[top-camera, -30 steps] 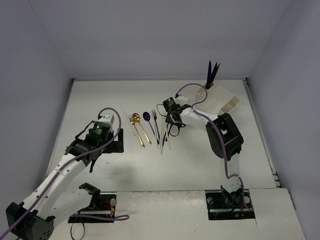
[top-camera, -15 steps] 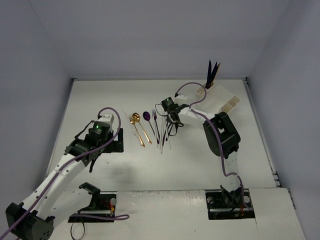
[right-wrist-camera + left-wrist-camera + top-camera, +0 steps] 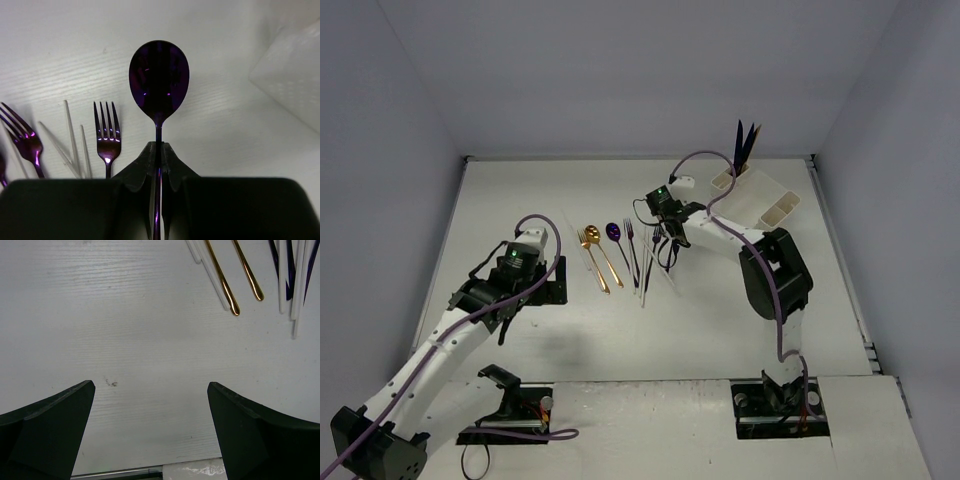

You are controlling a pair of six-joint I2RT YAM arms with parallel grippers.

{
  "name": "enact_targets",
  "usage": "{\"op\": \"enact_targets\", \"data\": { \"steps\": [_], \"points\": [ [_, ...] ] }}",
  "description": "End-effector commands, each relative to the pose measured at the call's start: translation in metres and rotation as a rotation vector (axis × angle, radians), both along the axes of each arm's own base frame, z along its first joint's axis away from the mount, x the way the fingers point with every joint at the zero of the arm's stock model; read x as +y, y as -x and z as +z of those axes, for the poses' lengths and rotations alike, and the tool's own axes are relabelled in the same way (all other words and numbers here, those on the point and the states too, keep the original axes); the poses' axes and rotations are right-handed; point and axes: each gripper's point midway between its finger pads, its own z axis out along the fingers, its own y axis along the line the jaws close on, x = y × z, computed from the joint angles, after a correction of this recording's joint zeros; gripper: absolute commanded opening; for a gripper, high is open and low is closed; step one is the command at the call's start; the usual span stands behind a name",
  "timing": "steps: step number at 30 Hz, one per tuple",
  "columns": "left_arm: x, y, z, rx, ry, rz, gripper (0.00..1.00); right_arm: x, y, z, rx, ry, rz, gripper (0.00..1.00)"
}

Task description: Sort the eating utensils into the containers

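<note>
The left tool (image 3: 151, 386) hung released, jaws wide over bare table (image 3: 150, 330). To its right, a gold fork (image 3: 584, 238) and gold spoon (image 3: 592, 233) lay in a row with purple forks (image 3: 107, 137). At the row's right end, the right tool (image 3: 157, 152) gripped a dark purple spoon (image 3: 159, 75) by its handle. Farther right, a white tray (image 3: 767, 198) held purple utensils (image 3: 744, 148) upright in a corner cup.

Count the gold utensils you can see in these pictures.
2. A gold fork and a gold spoon lie side by side on the table, left of the other utensils. The right gripper holds a purple spoon and may hide others.
</note>
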Motion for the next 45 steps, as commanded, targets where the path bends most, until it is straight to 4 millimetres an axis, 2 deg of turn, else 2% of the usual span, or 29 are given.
{"op": "enact_targets", "data": {
  "steps": [1, 10, 12, 16, 21, 25, 29, 34, 37, 45],
  "points": [
    [0.0, -0.009, 0.011, -0.057, 0.01, -0.001, 0.95, -0.009, -0.021, 0.095, -0.213, 0.028, -0.023, 0.0],
    [0.001, -0.009, 0.013, -0.063, 0.009, 0.006, 0.95, -0.018, -0.032, 0.119, -0.278, 0.08, -0.063, 0.0],
    [0.002, -0.008, 0.013, -0.067, 0.006, 0.009, 0.95, -0.019, -0.034, 0.131, -0.302, 0.079, -0.067, 0.0],
    [0.004, -0.008, 0.016, -0.084, 0.007, 0.015, 0.95, -0.021, -0.041, 0.176, -0.401, 0.088, -0.021, 0.0],
    [0.004, -0.009, 0.017, -0.089, 0.007, 0.017, 0.95, -0.034, -0.057, 0.251, -0.593, 0.048, 0.043, 0.0],
    [0.004, -0.009, 0.017, -0.086, 0.007, 0.016, 0.95, -0.06, -0.068, 0.295, -0.732, 0.064, 0.052, 0.0],
    [0.004, -0.009, 0.016, -0.086, 0.005, 0.015, 0.95, -0.095, -0.08, 0.326, -0.857, 0.097, 0.014, 0.0],
    [0.005, -0.009, 0.017, -0.092, 0.006, 0.018, 0.95, -0.118, -0.096, 0.343, -0.957, 0.142, -0.009, 0.0],
    [0.004, -0.009, 0.018, -0.093, 0.007, 0.016, 0.95, -0.132, -0.109, 0.343, -1.002, 0.168, -0.017, 0.0],
    [0.004, -0.008, 0.018, -0.094, 0.004, 0.015, 0.95, -0.148, -0.14, 0.318, -1.034, 0.198, -0.001, 0.0]
  ]
}}
